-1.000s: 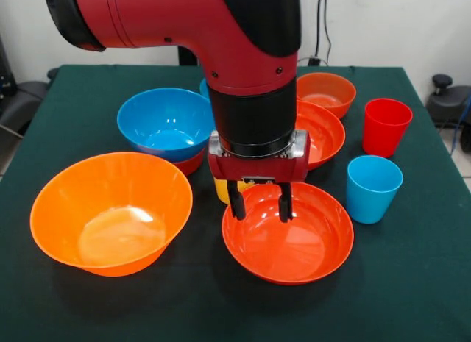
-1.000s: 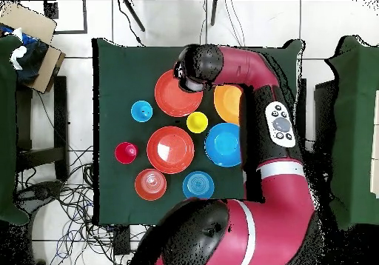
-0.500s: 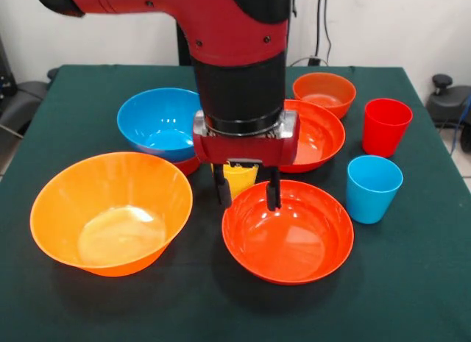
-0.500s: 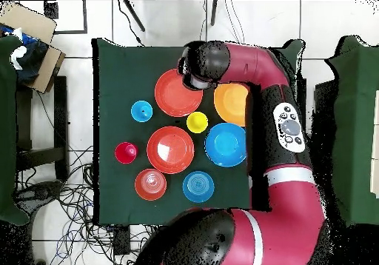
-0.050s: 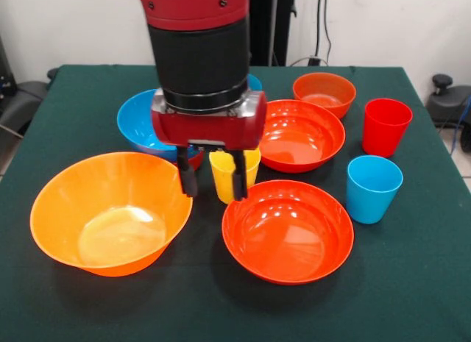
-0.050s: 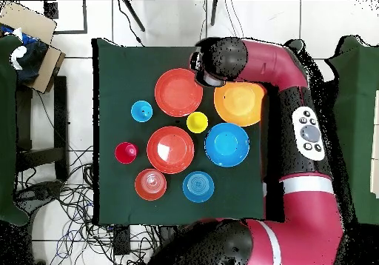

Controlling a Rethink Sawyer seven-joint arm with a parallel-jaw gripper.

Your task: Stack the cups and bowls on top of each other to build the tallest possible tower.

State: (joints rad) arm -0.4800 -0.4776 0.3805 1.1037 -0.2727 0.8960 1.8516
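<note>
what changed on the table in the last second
The gripper slid sideways in the front view, from over the near red-orange bowl toward the big orange bowl. It now hangs open and empty just in front of the yellow cup, having neither taken nor released anything. No bowl or cup moved, and the large blue bowl still sits in a red bowl.

A dark green surface [image 5: 412, 298] is seen. Directly on it are set a huge orange bowl [image 5: 110, 213] at 9 o'clock, two wide red-orange bowls [image 5: 288, 230] [image 5: 300, 134], a red bowl with a large blue bowl [image 5: 151, 121] in it, a yellow cup [image 5: 224, 174] at centre, and light blue [image 5: 373, 188] and red cups [image 5: 385, 126] at 3 o'clock.
</note>
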